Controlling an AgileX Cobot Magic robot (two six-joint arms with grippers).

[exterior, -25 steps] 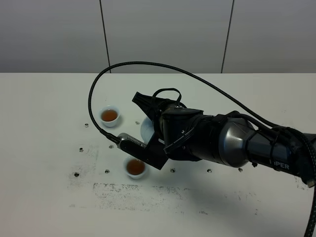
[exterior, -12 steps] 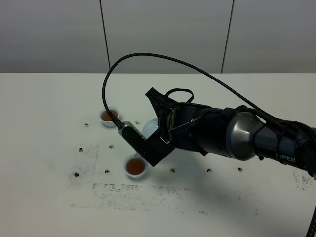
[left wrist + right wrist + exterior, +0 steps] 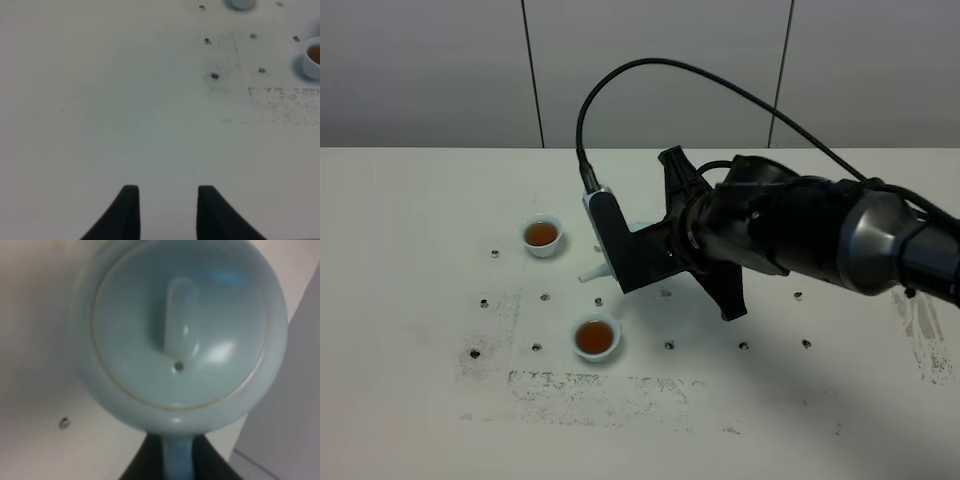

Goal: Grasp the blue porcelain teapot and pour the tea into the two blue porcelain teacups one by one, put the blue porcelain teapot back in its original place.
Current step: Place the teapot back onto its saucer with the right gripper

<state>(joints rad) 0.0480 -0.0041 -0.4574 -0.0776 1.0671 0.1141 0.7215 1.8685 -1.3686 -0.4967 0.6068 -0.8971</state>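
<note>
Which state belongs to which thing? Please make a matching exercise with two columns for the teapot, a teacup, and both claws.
Things:
1. pale blue round porcelain teapot
2. small pale blue teacup nearest the camera
3. left claw
4. right claw

States:
A. holds brown tea
B. grips a handle
C. lid on, held
D. grips nothing, above bare table

Pairs: 1-C, 2-A, 3-D, 4-B

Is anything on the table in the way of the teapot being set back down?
Nothing visible blocks it. The right gripper holds the blue porcelain teapot by its handle; both filled teacups sit off toward the left side of the table.
</note>
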